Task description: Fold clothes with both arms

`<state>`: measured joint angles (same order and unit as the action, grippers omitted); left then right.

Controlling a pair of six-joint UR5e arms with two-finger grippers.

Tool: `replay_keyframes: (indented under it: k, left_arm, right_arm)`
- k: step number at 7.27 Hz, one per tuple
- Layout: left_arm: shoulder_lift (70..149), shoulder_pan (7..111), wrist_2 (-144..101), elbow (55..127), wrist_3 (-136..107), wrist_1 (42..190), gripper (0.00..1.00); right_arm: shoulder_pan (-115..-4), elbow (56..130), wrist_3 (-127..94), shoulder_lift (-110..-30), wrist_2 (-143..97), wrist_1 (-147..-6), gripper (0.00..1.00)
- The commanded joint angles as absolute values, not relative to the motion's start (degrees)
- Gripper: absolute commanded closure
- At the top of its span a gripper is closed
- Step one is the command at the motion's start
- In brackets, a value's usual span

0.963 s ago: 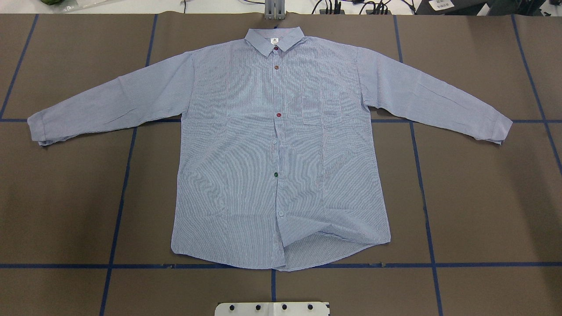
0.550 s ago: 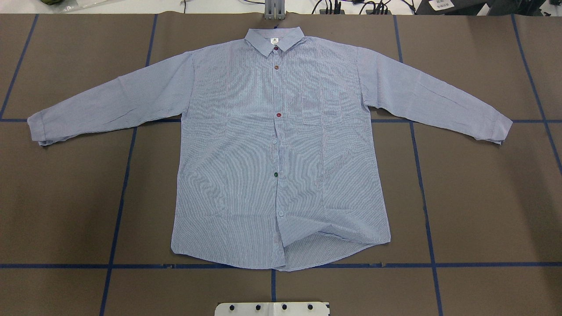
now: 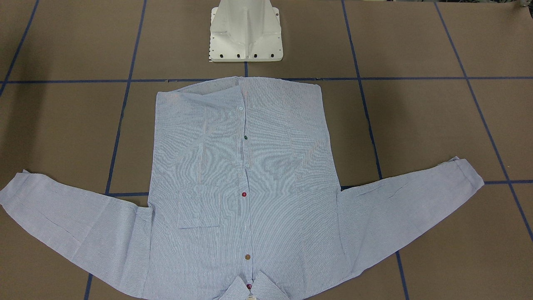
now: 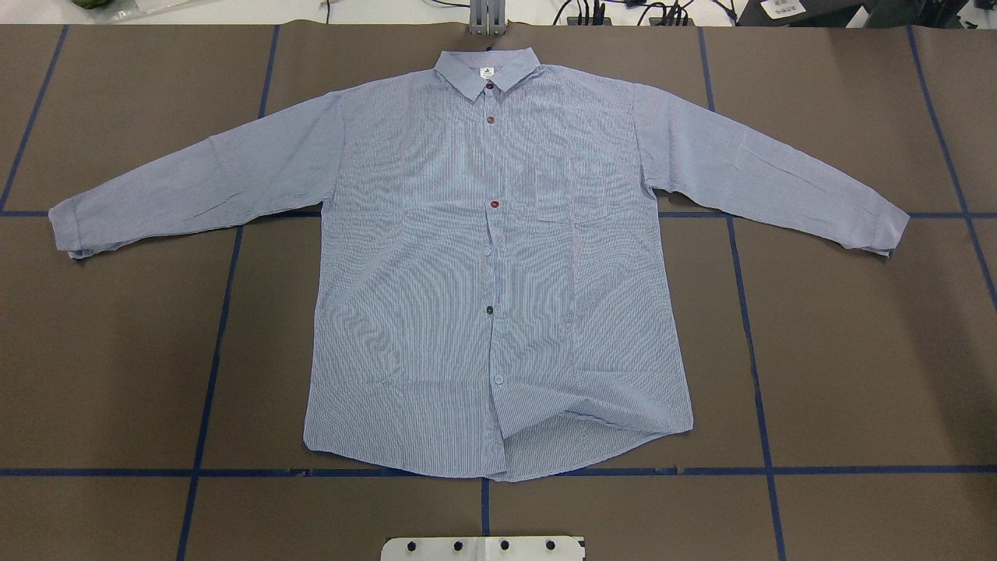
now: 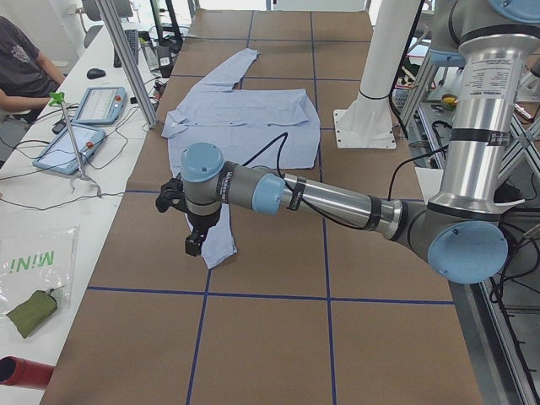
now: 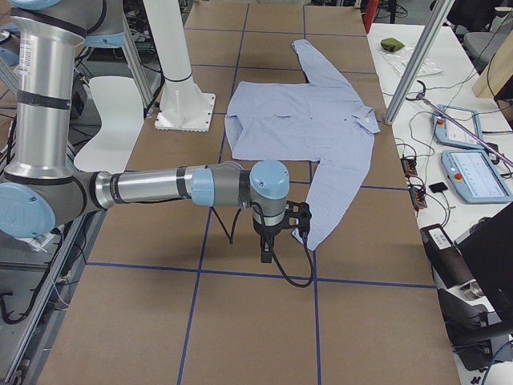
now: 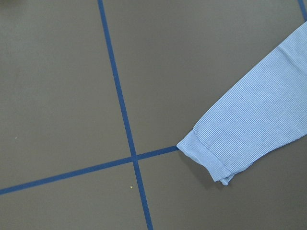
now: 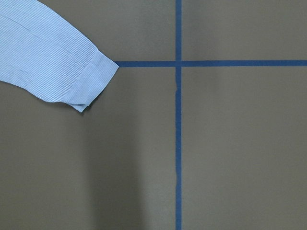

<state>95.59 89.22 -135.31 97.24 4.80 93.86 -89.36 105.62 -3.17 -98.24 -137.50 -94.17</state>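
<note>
The left arm (image 5: 329,201) is a grey metal tube with light blue caps (image 5: 202,160), a black cable (image 5: 270,148) looping beside it and a black tool (image 5: 193,245) at its tip. The right arm (image 6: 152,186) looks alike, with a white label (image 6: 28,50) on its thick link. The white pedestal (image 3: 245,31) has dark screws along its flared foot.

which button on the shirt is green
The green button, second up from the shirt's bottom edge; the others are red, brown or white.
</note>
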Motion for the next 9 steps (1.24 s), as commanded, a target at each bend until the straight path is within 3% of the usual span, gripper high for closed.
replay_keyframes:
  k: [1, 3, 9]
  left_arm:
    - [95.4, 89.1, -135.4, 94.9, 4.6, 100.0, 0.00]
    - [96.1, 88.8, -135.4, 94.1, -1.2, 100.8, 0.00]
    - [96.7, 88.8, -134.9, 94.0, -1.4, 103.8, 0.00]
  right_arm:
    - [-82.5, 100.3, -15.0, -97.9, -137.4, -78.9, 0.00]
    - [-77.1, 91.0, -24.4, -96.3, -133.7, -60.6, 0.00]
    - [-66.6, 78.9, -33.5, -85.4, -132.2, -58.6, 0.04]
